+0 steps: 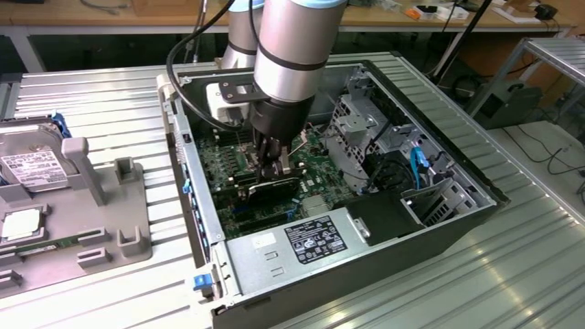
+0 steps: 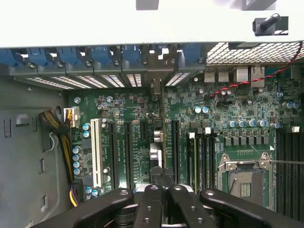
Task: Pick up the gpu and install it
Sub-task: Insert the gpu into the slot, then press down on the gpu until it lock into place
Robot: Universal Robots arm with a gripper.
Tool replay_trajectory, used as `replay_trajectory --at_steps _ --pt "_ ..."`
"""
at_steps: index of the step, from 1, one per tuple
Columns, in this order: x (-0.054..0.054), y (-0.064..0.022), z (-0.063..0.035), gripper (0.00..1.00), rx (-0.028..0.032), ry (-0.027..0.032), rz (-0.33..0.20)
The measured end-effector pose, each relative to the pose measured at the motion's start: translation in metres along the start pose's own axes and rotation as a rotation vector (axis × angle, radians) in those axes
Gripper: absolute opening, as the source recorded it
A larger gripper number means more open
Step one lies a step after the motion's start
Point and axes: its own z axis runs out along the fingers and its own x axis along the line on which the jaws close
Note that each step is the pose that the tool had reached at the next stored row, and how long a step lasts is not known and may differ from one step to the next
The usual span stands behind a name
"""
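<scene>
My gripper (image 1: 274, 168) clamps thin black gpu (image 1: 272, 186) edge-on above green motherboard (image 1: 224, 168); misalignment could jam it against the slot.

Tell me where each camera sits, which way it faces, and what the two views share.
Exterior view: off the arm, above and to one side, looking down into the open computer case; the arm and the pincer, shut on the gpu, show.
Wrist view: on the wrist, looking along the pincer at the motherboard; its black fingers show.
Shared: pincer, motherboard, gpu seen edge-on.
</scene>
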Motion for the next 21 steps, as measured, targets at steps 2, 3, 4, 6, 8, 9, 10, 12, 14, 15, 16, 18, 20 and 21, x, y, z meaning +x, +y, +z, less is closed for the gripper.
replay_trajectory --at_steps 2,3,4,6,8,9,10,12,14,15,16,18,20,21 --pt "0.0000 0.0000 -0.0001 0.11 0.0000 0.0000 0.000" --pt "0.0000 0.0000 -0.0004 0.11 0.0000 0.0000 0.000" --pt "0.0000 0.0000 -0.0006 0.11 0.0000 0.0000 0.000" --pt "0.0000 0.0000 -0.0008 0.11 0.0000 0.0000 0.000" --pt "0.0000 0.0000 -0.0009 0.11 0.0000 0.0000 0.000" --pt "0.0000 0.0000 -0.0010 0.11 0.0000 0.0000 0.000" --pt "0.0000 0.0000 -0.0010 0.11 0.0000 0.0000 0.000" --pt "0.0000 0.0000 -0.0010 0.11 0.0000 0.0000 0.000" --pt "0.0000 0.0003 -0.0011 0.11 -0.0001 0.0001 0.000" --pt "0.0000 0.0010 -0.0013 0.11 -0.0002 0.0004 0.000" --pt "0.0001 0.0020 -0.0014 0.11 -0.0002 0.0003 0.000" --pt "0.0001 0.0060 -0.0024 0.11 0.0000 0.0001 0.000" --pt "0.0001 0.0078 -0.0044 0.11 -0.0001 0.0001 0.000" --pt "0.0001 0.0087 -0.0056 0.11 -0.0001 0.0001 0.000"
